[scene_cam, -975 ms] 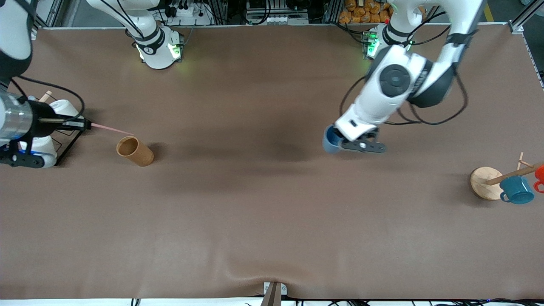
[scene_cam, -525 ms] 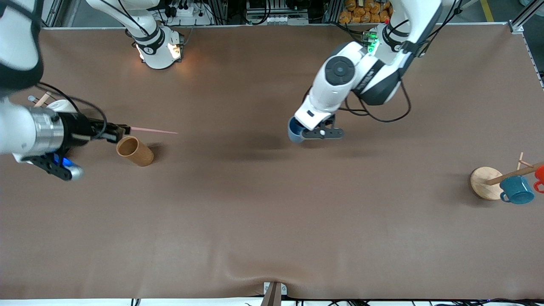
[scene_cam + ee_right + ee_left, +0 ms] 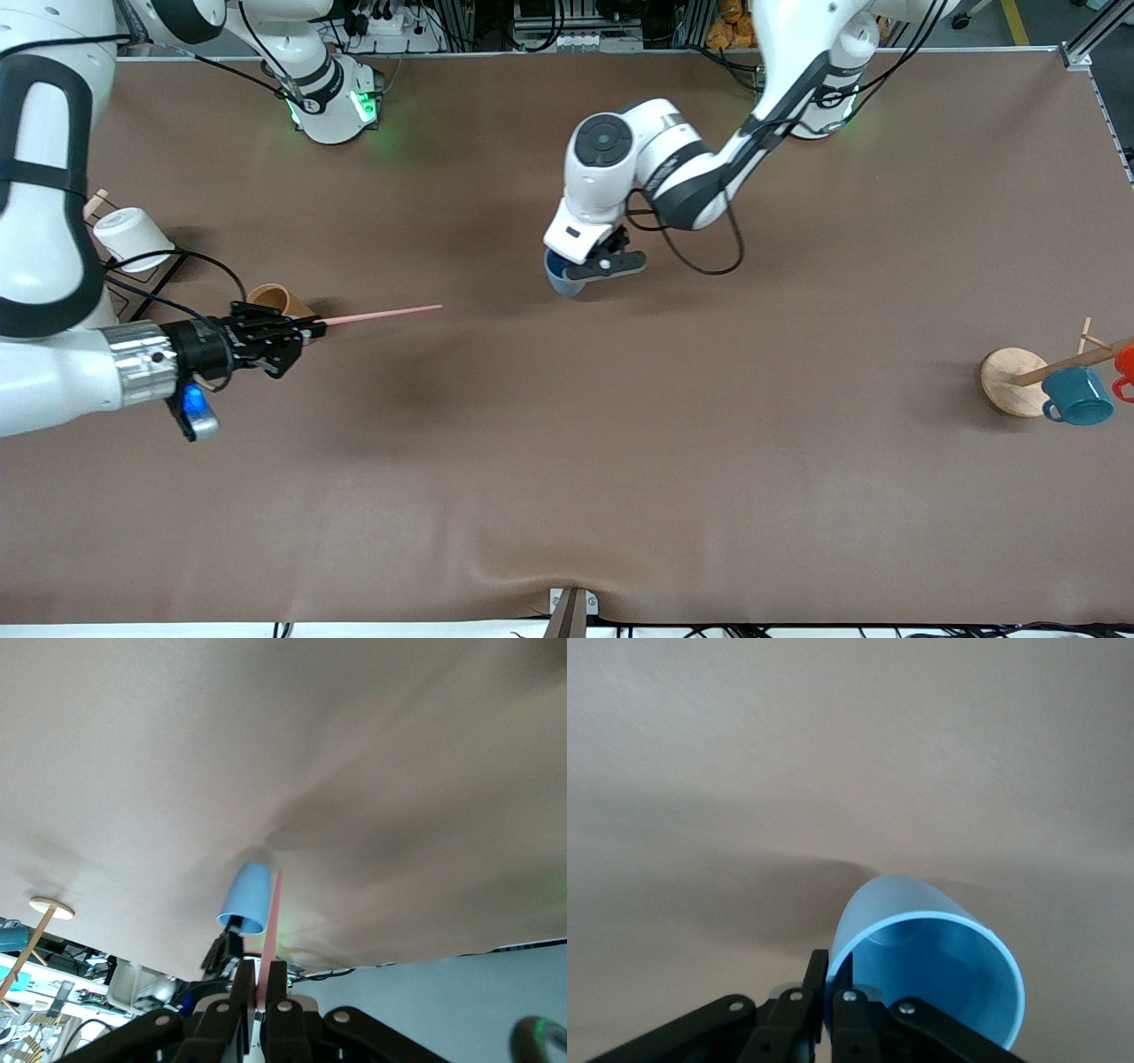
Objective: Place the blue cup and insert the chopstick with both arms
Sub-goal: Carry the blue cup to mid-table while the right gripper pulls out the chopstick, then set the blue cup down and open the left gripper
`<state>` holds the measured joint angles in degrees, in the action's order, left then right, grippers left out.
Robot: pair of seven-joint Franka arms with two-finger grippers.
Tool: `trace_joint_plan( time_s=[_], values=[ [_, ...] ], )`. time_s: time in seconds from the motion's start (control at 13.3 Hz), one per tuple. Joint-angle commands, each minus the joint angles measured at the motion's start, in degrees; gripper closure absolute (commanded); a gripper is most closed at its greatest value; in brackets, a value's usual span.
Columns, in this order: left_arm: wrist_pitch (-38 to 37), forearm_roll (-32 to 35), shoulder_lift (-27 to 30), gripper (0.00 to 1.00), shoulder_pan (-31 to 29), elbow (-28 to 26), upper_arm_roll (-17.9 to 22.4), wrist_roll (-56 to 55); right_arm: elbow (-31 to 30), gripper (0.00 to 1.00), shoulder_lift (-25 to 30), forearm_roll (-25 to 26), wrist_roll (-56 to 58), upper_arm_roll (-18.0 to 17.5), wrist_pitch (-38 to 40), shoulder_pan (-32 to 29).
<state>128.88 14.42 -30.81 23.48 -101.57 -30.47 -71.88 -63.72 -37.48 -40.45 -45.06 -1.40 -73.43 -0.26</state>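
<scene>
The blue cup point(image 3: 560, 272) is pinched by its rim in the left hand point(image 3: 595, 266) over mid-table, ready for setting down; the chopstick point(image 3: 381, 313) is clamped slanting downward in the right hand point(image 3: 306, 332), aimed toward it.

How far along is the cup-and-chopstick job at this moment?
Done: both pickups. The left gripper is shut on the blue cup, carried above the middle of the table. The right gripper is shut on the chopstick, which points toward the cup. Left: setting the cup down and inserting the chopstick.

Blue cup point(image 3: 561, 274) over table point(image 3: 567, 461) middle
</scene>
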Motion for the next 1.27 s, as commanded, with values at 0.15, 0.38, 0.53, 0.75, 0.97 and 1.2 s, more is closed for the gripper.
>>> trace_joint_plan(
  time_s=[0.15, 0.38, 0.53, 0.75, 0.97, 1.2],
  values=[
    [-0.39, 6.92, -6.36, 1.00, 2.97, 5.15, 0.32, -8.88, -4.66, 1.00, 3.64, -1.56, -2.84, -0.09, -0.66, -0.19],
    [1.10, 7.20, -7.68, 1.00, 3.85, 5.24, 0.41, -10.74, -5.18, 1.00, 3.55, -1.12, -2.84, -0.09, -1.36, 0.17],
    [1.46, 6.94, -8.04, 0.73, 3.77, 5.42, 0.49, -10.92, -5.71, 1.00, 3.90, -1.04, -2.84, -0.09, -1.36, 0.26],
    [1.37, 7.02, -6.55, 0.00, 2.80, 5.86, 0.49, -12.58, -7.28, 1.00, 5.39, -0.95, -2.93, -0.01, -1.63, 0.52],
    [-3.00, 6.32, -0.68, 0.00, -0.09, 5.86, 0.32, -12.33, -18.68, 1.00, 12.93, -0.95, -2.84, -0.18, -8.89, 2.09],
    [-8.28, 5.10, 5.57, 0.00, -3.25, 5.86, 0.06, -11.71, -26.44, 1.00, 17.69, -1.64, -3.37, -0.36, -14.01, 4.47]
  ],
)
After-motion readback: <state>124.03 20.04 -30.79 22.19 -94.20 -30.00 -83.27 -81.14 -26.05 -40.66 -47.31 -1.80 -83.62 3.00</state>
